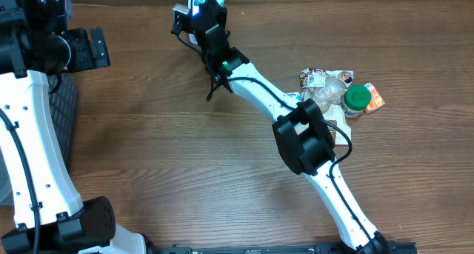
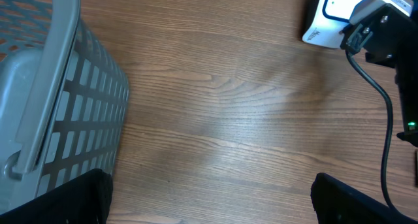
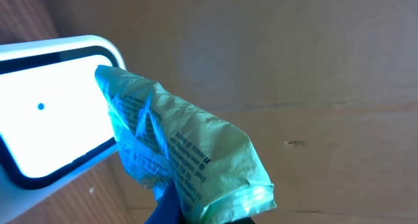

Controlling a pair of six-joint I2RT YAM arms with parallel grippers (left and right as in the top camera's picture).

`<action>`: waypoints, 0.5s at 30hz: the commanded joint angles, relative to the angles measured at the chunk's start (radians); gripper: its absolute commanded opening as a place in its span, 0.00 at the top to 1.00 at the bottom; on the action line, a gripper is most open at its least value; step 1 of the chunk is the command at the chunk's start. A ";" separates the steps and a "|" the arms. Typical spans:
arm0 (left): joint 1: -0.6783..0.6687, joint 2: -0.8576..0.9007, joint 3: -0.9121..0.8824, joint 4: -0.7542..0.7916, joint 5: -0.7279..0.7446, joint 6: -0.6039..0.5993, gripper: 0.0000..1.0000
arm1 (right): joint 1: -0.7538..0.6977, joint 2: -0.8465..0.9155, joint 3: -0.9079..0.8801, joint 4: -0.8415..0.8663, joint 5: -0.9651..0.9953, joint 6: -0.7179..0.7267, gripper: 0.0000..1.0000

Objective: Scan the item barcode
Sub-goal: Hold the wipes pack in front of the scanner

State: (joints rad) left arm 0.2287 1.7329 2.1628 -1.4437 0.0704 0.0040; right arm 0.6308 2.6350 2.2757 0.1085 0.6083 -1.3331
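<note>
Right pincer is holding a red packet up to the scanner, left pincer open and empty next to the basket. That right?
One thing is off: the packet is green, not red, as the right wrist view shows. The rest is correct: the right pincer holds it up to the scanner, and the left pincer is open and empty next to the basket.

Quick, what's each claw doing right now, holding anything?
Left gripper: open, holding nothing.
Right gripper: shut on a green packet, in front of the lit scanner.
</note>
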 commanded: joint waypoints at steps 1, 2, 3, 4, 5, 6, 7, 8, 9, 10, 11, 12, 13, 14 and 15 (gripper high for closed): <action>-0.006 -0.005 0.018 0.004 -0.003 0.019 0.01 | -0.003 -0.018 0.027 0.037 0.020 -0.037 0.96; -0.006 -0.005 0.018 0.004 -0.003 0.019 0.00 | -0.003 -0.018 0.027 0.036 0.020 -0.037 0.96; -0.006 -0.005 0.018 0.004 -0.003 0.019 0.00 | -0.003 -0.018 0.027 0.036 0.022 -0.037 0.96; -0.006 -0.005 0.018 0.004 -0.003 0.019 0.01 | -0.003 -0.018 0.027 0.036 0.024 -0.037 0.96; -0.006 -0.005 0.018 0.004 -0.003 0.019 0.01 | -0.003 -0.018 0.027 0.036 0.027 -0.037 0.96; -0.006 -0.005 0.018 0.004 -0.003 0.019 0.01 | -0.003 -0.018 0.027 0.036 0.027 -0.037 0.96; -0.006 -0.005 0.018 0.004 -0.003 0.019 0.00 | -0.003 -0.018 0.027 0.037 0.026 -0.037 0.96; -0.006 -0.005 0.018 0.004 -0.003 0.019 0.00 | -0.003 -0.019 0.027 0.037 0.027 -0.037 0.96; -0.006 -0.005 0.018 0.004 -0.003 0.019 0.00 | -0.003 -0.018 0.027 0.037 0.027 -0.037 0.96; -0.006 -0.005 0.018 0.004 -0.003 0.019 0.00 | -0.003 -0.019 0.027 0.037 0.027 -0.037 0.96; -0.006 -0.005 0.018 0.004 -0.003 0.019 0.00 | -0.002 -0.018 0.027 0.037 0.027 -0.037 0.96; -0.006 -0.005 0.018 0.004 -0.003 0.019 0.01 | -0.003 -0.019 0.027 0.038 0.027 -0.037 0.96; -0.006 -0.005 0.018 0.004 -0.003 0.019 0.00 | -0.003 -0.019 0.027 0.042 0.027 -0.037 0.96; -0.006 -0.005 0.018 0.004 -0.003 0.019 0.01 | -0.003 -0.019 0.027 0.046 0.027 -0.037 0.96; -0.006 -0.005 0.018 0.004 -0.003 0.019 0.01 | -0.003 -0.019 0.027 0.048 0.027 -0.037 0.96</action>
State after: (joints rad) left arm 0.2287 1.7329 2.1628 -1.4433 0.0704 0.0040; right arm 0.6300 2.6350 2.2757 0.1410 0.6193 -1.3693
